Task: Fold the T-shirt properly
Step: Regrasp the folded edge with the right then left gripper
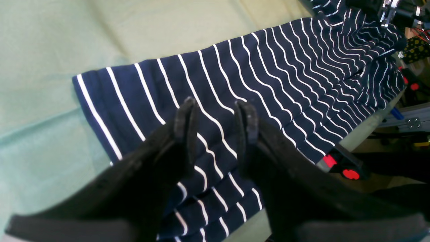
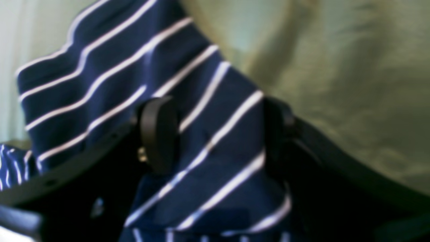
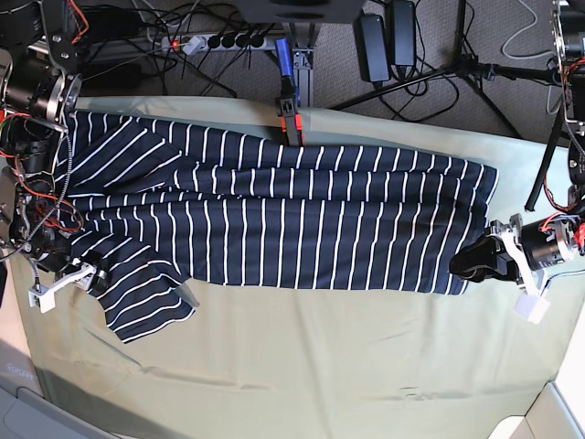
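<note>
The T-shirt (image 3: pixel 274 219), dark navy with thin white stripes, lies spread lengthwise across the pale green cloth (image 3: pixel 320 366). My left gripper (image 3: pixel 463 265) sits above the shirt's hem corner on the right. In the left wrist view it (image 1: pixel 215 112) stands part open well above the striped hem (image 1: pixel 268 67), with the fabric lying flat under the gap. My right gripper (image 3: pixel 94 277) is at the sleeve on the left. Seen from the right wrist, it (image 2: pixel 218 134) is wide open, and striped sleeve fabric (image 2: pixel 100 67) fills the space between its fingers.
A red and black clamp (image 3: pixel 290 119) grips the table's far edge at the shirt's upper border, also seen as the clamp (image 1: pixel 346 168). Cables, a power strip (image 3: pixel 210 41) and stands lie on the floor behind the table. Bare green cloth extends toward the near edge.
</note>
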Controlling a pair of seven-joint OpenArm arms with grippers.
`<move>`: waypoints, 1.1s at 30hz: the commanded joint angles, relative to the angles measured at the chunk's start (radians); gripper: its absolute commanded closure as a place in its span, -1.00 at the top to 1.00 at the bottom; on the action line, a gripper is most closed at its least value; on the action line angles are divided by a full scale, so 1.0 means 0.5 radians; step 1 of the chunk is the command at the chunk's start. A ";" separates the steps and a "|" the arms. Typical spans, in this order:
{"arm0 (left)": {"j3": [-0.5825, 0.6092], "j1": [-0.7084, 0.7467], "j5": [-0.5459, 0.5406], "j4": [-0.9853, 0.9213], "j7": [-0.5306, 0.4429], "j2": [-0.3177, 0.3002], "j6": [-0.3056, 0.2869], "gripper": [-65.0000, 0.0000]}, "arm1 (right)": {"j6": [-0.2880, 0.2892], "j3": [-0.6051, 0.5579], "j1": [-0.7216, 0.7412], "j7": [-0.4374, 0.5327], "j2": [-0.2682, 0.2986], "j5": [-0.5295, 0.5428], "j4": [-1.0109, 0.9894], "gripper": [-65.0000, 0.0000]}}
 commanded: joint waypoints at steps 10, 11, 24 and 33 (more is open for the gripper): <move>-0.015 -0.041 -0.040 0.028 -0.053 -0.039 -0.049 -0.32 | 0.082 0.003 0.037 -0.255 -0.016 0.127 0.219 0.17; -0.015 -0.041 -0.040 0.028 -0.053 -0.038 -0.049 -0.32 | 0.082 0.003 0.037 -0.269 -0.015 0.137 0.231 0.17; -0.015 -0.041 0.263 0.003 -0.338 -0.022 -0.049 -0.31 | 0.082 0.003 0.037 -0.255 -0.014 0.143 0.242 -1.00; -0.015 -0.093 0.774 -0.455 -0.771 0.108 -0.022 -0.30 | 0.082 0.003 0.037 -0.255 -0.015 0.144 0.242 -1.00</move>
